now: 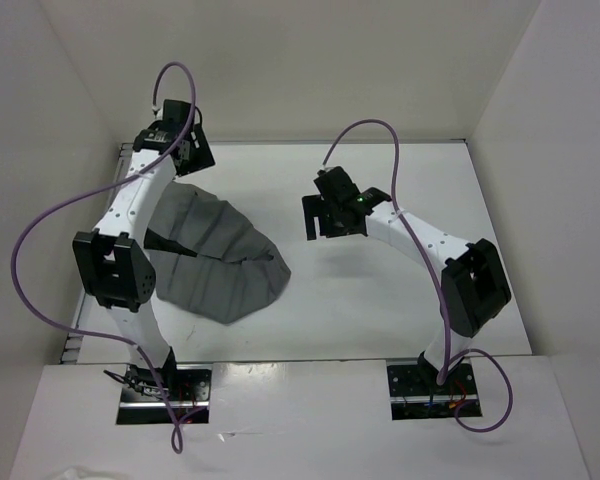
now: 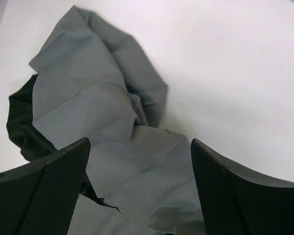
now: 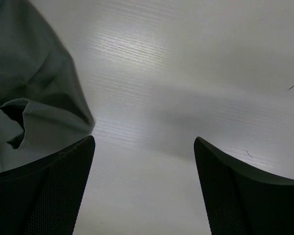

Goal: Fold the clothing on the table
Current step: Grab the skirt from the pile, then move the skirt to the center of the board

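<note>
Left claw gapes wide high above the crumpled grey skirt, which lies left of centre on the desk; right claw is wide too, gripping nothing.

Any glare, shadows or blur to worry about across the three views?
Top external: even light, with a thin reflection strip along the near edge of the table; the folds of the skirt are readable. Left wrist: skirt fairly sharp, but its dark underside at the left is lost in black. Right wrist: bright glare streak on the table at upper left, a broad soft shadow across the middle, no motion blur.
</note>
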Tool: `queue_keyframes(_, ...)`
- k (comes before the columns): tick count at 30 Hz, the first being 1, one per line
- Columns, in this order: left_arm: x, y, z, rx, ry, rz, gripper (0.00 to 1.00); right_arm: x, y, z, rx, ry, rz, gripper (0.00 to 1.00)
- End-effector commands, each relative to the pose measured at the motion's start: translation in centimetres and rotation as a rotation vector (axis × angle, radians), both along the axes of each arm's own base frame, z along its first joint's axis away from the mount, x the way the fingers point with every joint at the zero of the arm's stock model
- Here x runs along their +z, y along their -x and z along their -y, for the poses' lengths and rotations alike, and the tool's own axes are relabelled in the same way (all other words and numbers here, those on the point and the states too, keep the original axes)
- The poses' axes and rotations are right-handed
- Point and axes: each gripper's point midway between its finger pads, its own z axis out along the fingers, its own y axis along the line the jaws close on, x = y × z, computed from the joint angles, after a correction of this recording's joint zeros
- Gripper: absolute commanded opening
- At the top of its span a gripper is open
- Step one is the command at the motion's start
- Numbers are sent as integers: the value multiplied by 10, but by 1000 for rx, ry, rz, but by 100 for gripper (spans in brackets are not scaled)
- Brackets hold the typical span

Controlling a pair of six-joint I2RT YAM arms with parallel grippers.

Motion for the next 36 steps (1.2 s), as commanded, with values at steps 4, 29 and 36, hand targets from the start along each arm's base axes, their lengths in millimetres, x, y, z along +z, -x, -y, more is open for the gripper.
queue_keyframes(4, -84, 14, -13, 68, 16, -218, 90, 12, -7, -5, -13, -52, 48, 86)
queue_keyframes(29, 79, 66, 133, -490, 392, 179, 0, 32, -42, 78, -236, -4, 121, 86)
queue_keyframes(36, -99, 147, 93, -217, 367, -288, 53, 31, -44, 86, -254, 2, 113, 86)
